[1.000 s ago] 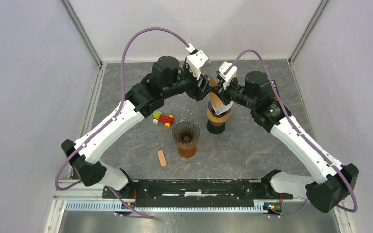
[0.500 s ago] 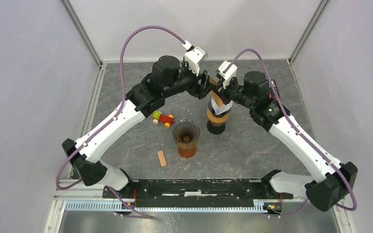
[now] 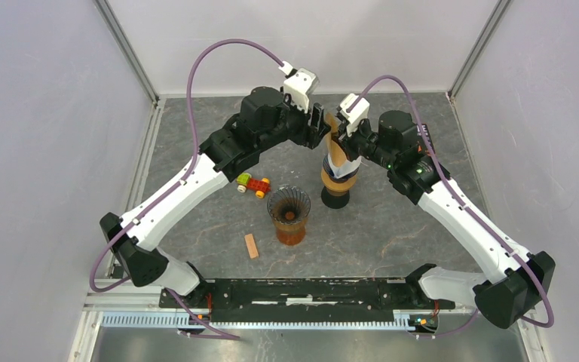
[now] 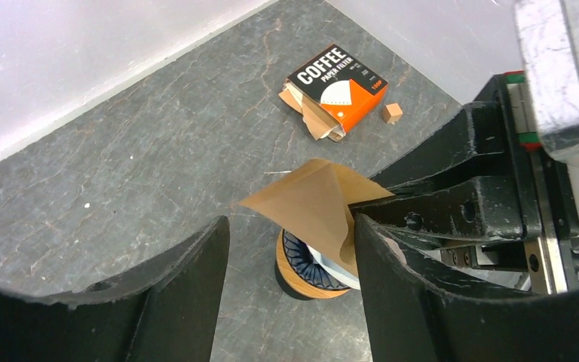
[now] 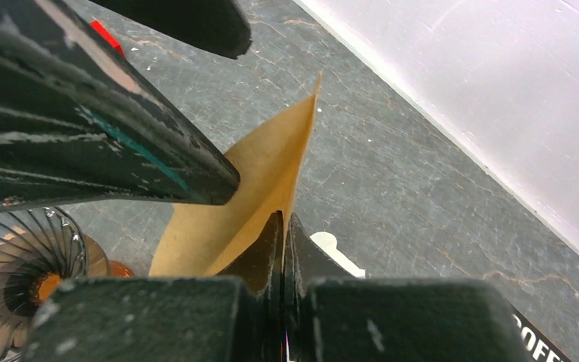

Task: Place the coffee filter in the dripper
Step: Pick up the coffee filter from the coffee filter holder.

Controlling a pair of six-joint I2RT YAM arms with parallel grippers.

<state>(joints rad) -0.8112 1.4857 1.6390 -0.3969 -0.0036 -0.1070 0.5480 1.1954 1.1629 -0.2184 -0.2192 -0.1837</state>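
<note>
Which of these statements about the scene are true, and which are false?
1. The right fingers are shut on the brown paper coffee filter. True.
2. The left fingers are clamped on the filter too. False: they stand open.
3. The orange and black cardboard filter box lies on the grey table. True.
4. The filter sits inside the amber ribbed glass dripper. False: the right fingers hold it up, clear of that dripper.
</note>
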